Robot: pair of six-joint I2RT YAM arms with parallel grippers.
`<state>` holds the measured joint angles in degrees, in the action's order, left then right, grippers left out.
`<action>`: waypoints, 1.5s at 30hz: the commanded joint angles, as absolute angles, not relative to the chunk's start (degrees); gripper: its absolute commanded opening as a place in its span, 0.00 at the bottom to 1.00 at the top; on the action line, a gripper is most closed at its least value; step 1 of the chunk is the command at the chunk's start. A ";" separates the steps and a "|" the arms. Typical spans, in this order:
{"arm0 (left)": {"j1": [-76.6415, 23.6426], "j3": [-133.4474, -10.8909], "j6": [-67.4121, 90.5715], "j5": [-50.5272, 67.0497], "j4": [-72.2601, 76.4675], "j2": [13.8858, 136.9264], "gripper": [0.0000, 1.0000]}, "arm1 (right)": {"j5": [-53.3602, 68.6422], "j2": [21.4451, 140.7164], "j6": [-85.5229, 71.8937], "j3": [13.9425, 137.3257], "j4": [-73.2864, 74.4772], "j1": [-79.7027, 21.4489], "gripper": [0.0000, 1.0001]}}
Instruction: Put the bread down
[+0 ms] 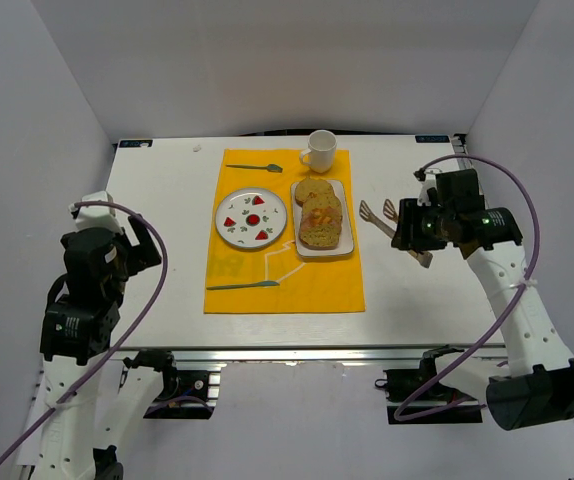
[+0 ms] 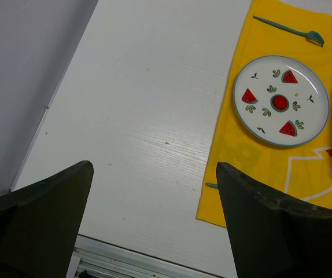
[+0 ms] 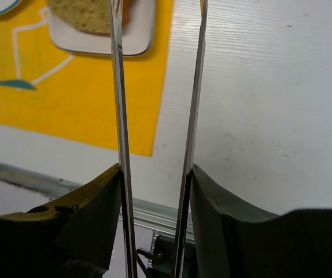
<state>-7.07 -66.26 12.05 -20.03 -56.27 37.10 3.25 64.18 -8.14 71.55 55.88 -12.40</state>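
Note:
Overlapping golden-brown bread slices (image 1: pixel 321 212) lie in a row on a white rectangular tray (image 1: pixel 347 246) on the yellow placemat. The nearest slice (image 3: pixel 88 14) and the tray's corner (image 3: pixel 137 36) show at the top of the right wrist view. My right gripper (image 1: pixel 413 234) (image 3: pixel 154 174) is shut on metal tongs (image 1: pixel 379 214), whose two arms (image 3: pixel 120 87) run forward between my fingers and stand apart. The tong tips hover over bare table just right of the tray, holding nothing. My left gripper (image 1: pixel 137 240) (image 2: pixel 154 174) is open and empty, over the table left of the placemat.
A round watermelon-patterned plate (image 1: pixel 251 217) (image 2: pixel 281 100) sits on the yellow placemat (image 1: pixel 287 280) left of the tray. A white cup (image 1: pixel 319 150) stands behind the tray. A teal fork (image 1: pixel 255 167) (image 2: pixel 290 30) lies behind the plate and another teal utensil (image 1: pixel 242 286) in front.

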 commanded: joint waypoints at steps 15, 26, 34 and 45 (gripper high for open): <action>-7.12 -68.91 11.51 -19.60 -55.28 39.55 0.98 | 17.94 71.72 2.19 69.09 44.04 -18.36 0.54; -7.12 -68.38 11.78 -19.42 -54.93 40.69 0.98 | 7.21 68.91 5.18 62.76 35.69 -20.21 0.53; -7.12 -68.29 11.69 -19.95 -55.37 40.69 0.98 | 12.74 70.40 5.80 61.53 35.60 -20.83 0.53; -7.12 -67.41 12.04 -19.86 -55.63 40.52 0.98 | 10.11 70.75 5.98 56.87 33.23 -23.03 0.55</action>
<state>-7.07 -67.07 12.03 -19.66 -55.48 40.66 10.94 71.00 5.15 57.58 36.64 -22.37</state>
